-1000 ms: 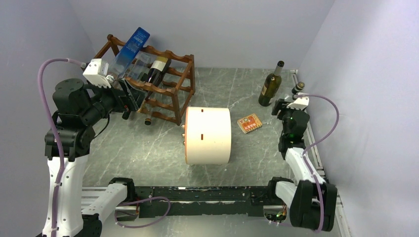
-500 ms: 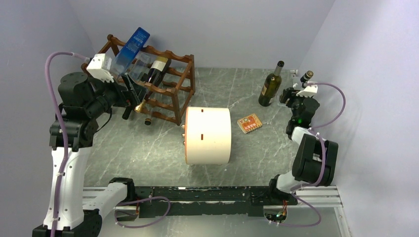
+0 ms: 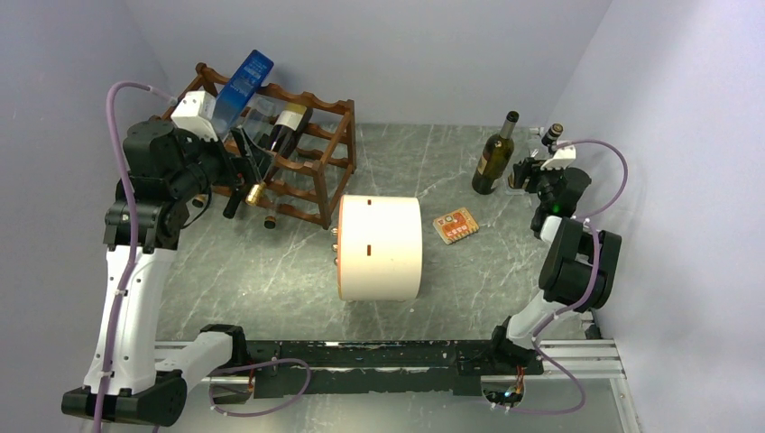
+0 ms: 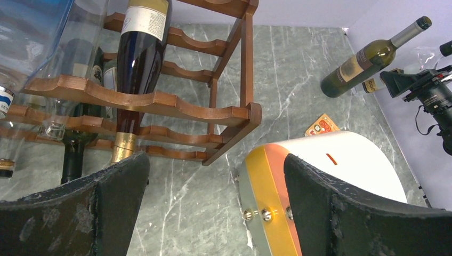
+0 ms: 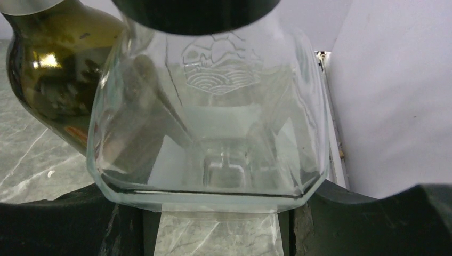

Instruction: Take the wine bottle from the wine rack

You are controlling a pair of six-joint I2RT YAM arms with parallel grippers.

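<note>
One wide-open, empty left pincer (image 4: 216, 160) faces the wine rack (image 4: 160, 101); right pincer (image 5: 218, 213) clamps a clear bottle (image 5: 213, 133).

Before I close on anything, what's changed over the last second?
The left pincer, open, dipped slightly at the wine rack front. The right pincer carried its clear glass bottle farther back. The racked bottles, standing wine bottle and cream cylinder stayed.

Plain pale lavender-grey walls (image 3: 406, 45) enclose the grey marble-patterned desk (image 3: 271, 262) on its far, left and right sides. A silver metal rail (image 3: 604, 361) runs along the near edge. Lighting is even, diffuse.
</note>
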